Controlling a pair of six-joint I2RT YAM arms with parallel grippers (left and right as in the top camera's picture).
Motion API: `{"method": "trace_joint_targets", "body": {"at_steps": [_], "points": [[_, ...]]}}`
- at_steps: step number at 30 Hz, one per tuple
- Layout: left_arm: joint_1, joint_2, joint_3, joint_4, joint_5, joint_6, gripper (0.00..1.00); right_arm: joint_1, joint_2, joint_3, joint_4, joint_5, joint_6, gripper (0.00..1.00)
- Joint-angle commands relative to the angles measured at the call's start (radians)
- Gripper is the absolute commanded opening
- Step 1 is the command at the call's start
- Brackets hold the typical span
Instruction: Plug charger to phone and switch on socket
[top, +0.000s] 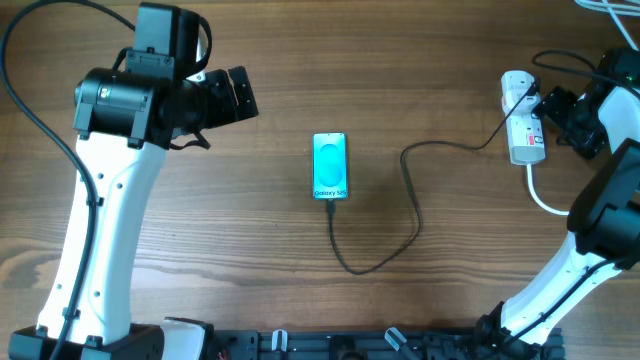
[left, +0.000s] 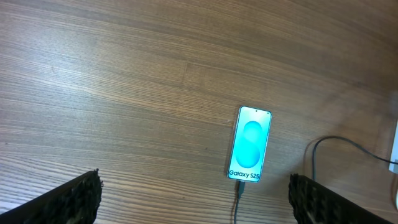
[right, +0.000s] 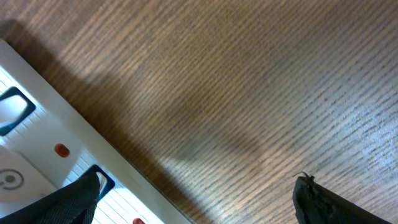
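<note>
L arm: stands over the left part of the table (top: 250, 220), wrist turned toward centre; L gripper (top: 238, 93) hangs above the wood, touching nothing.
L gripper state: fingers (left: 74, 199) spread wide, nothing btwn them.
R arm: bent at far right, wrist aimed at the socket (top: 522, 120); R gripper (top: 556, 106) just beside its edge.
R gripper state: jaws wide apart, empty; one finger (right: 65, 202) over the socket's white body, the other over bare wood.
phone (top: 330, 166): flat, cyan screen up, ahead of L gripper & well apart from it; far from R gripper.
charger (top: 412, 205): thin black cable, one end meets the phone's text end, loops across the wood, runs to the socket by R gripper.
Socket contents: white plug (top: 529, 96) sits in it; red marks (right: 61, 149) show close under R gripper. Switch position: can't tell.
</note>
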Motion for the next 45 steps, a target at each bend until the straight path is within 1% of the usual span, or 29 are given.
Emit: {"method": "trace_joint_targets", "body": {"at_steps": [1, 20, 31, 35, 45], "points": [[-0.002, -0.003, 0.003, 0.0, -0.017, -0.013, 1.0, -0.002, 0.015, 0.012, 0.022, -0.02, -0.019, 1.0], [-0.002, -0.003, 0.003, 0.0, -0.017, -0.013, 1.0, -0.002, 0.029, 0.012, 0.024, -0.056, -0.019, 1.0], [-0.002, -0.003, 0.003, 0.0, -0.017, -0.013, 1.0, -0.002, 0.047, -0.02, 0.045, -0.088, -0.021, 1.0], [-0.002, -0.003, 0.003, 0.0, -0.017, -0.013, 1.0, -0.002, 0.047, -0.02, 0.037, -0.105, -0.043, 1.0], [-0.002, -0.003, 0.003, 0.0, -0.017, -0.013, 1.0, -0.002, 0.047, -0.02, -0.016, -0.124, -0.043, 1.0]]}}
